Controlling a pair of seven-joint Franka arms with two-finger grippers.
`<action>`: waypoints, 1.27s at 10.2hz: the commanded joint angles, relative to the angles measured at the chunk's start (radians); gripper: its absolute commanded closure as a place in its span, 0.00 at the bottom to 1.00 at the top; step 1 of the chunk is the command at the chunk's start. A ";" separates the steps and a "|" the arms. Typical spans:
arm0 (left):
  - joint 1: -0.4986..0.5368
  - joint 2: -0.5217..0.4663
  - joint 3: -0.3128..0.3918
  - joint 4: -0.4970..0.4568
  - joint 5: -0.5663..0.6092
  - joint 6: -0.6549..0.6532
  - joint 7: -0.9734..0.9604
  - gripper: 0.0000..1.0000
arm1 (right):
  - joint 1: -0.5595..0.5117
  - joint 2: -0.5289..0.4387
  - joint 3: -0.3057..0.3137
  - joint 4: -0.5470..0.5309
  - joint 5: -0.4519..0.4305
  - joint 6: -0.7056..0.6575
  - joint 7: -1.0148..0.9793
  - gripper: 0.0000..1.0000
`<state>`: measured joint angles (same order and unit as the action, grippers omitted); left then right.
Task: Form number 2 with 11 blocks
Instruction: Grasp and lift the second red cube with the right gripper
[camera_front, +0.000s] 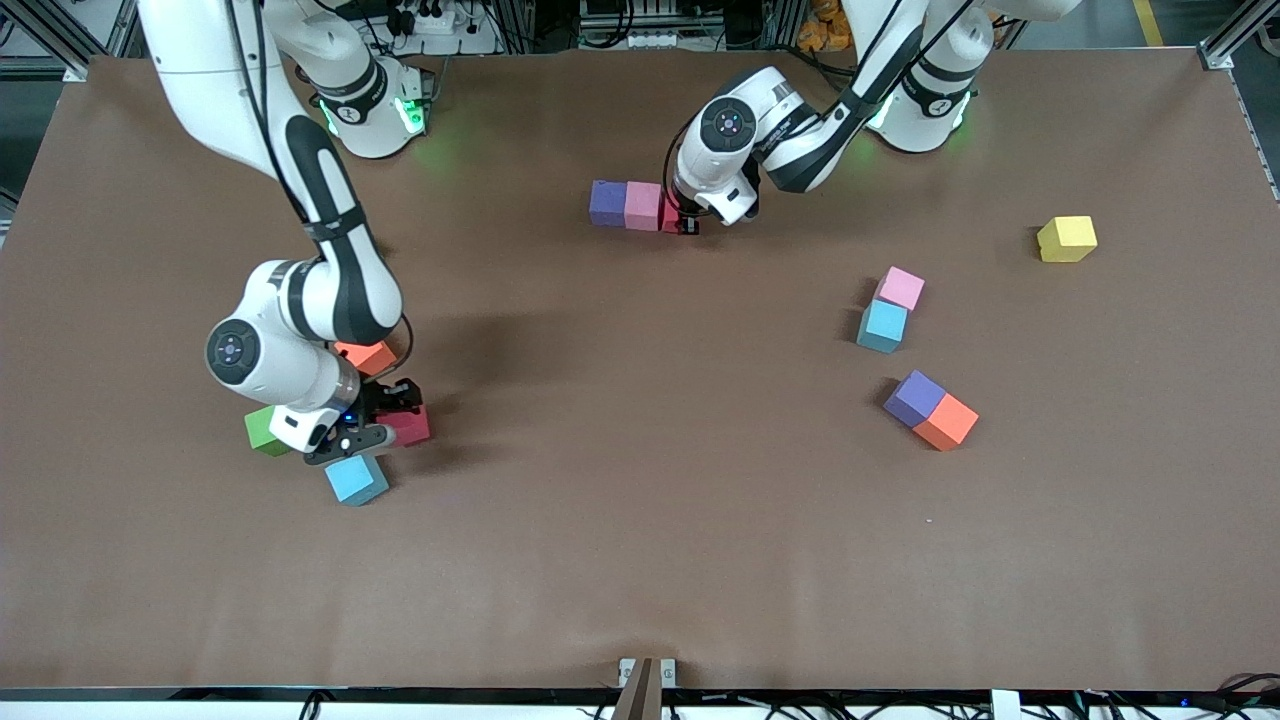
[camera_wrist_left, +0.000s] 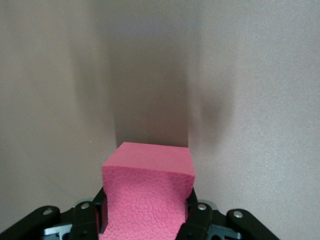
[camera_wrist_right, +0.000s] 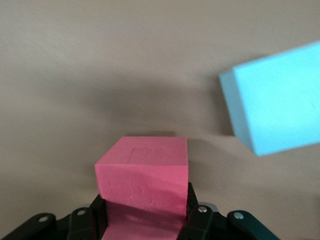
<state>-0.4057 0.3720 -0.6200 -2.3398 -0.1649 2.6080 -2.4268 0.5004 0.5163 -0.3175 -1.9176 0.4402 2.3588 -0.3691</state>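
A row runs purple block (camera_front: 607, 202), pink block (camera_front: 643, 205), then a red block (camera_front: 671, 216) at the left arm's end of it. My left gripper (camera_front: 688, 224) is shut on that red block (camera_wrist_left: 148, 185), a finger on each side. Toward the right arm's end, my right gripper (camera_front: 392, 415) is shut on a second red block (camera_front: 412, 426), which fills the space between its fingers (camera_wrist_right: 142, 177). A green block (camera_front: 264, 431), an orange block (camera_front: 368, 357) and a light blue block (camera_front: 356, 479) surround it. The light blue block (camera_wrist_right: 275, 105) also shows in the right wrist view.
Toward the left arm's end lie a pink block (camera_front: 902, 288) touching a light blue block (camera_front: 883, 326), and nearer the camera a purple block (camera_front: 914, 397) joined to an orange block (camera_front: 948, 421). A yellow cube (camera_front: 1067, 239) sits apart. The brown table (camera_front: 640, 560) carries them all.
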 joint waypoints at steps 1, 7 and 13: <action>-0.019 0.015 0.013 0.014 0.022 0.000 -0.009 0.81 | 0.055 -0.055 0.000 -0.002 0.017 -0.042 0.128 0.89; -0.019 0.015 0.013 0.014 0.031 0.000 -0.008 0.01 | 0.147 -0.116 0.005 0.003 0.017 -0.128 0.361 0.89; -0.018 0.005 0.013 0.023 0.044 -0.021 -0.006 0.00 | 0.248 -0.205 0.005 -0.106 0.032 -0.116 0.467 0.89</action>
<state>-0.4167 0.3816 -0.6154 -2.3311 -0.1462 2.6067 -2.4267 0.7008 0.3727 -0.3091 -1.9560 0.4532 2.2313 0.0427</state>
